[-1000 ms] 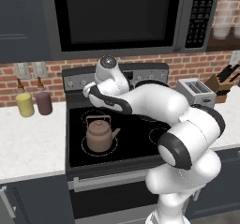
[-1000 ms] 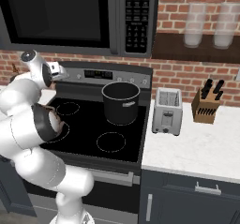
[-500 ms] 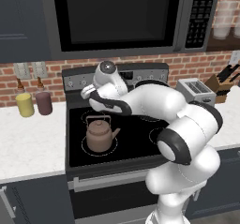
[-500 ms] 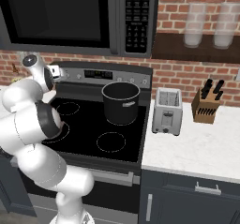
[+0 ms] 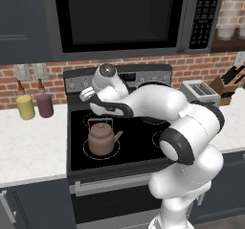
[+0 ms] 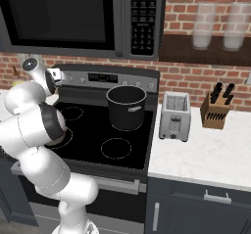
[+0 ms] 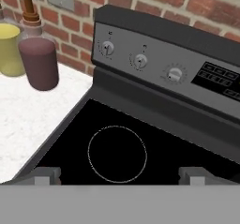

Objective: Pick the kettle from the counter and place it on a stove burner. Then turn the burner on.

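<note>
Brown-copper kettle (image 5: 102,139) on glossy black cooktop (image 5: 139,134) (thin white ring outlines); white speckled worktop (image 5: 28,142); yellow bottle (image 5: 25,107), maroon bottle (image 5: 45,105); red brick wall (image 5: 201,65).

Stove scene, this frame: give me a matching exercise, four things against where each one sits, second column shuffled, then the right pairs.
Things:
1. kettle
2. black pot
3. toaster
4. yellow bottle

Places:
A. counter right of the cooktop, beside the knife block
B. front left burner ring
C. counter left of the cooktop, beside the maroon bottle
D. back right burner

Pairs: 1-B, 2-D, 3-A, 4-C
</note>
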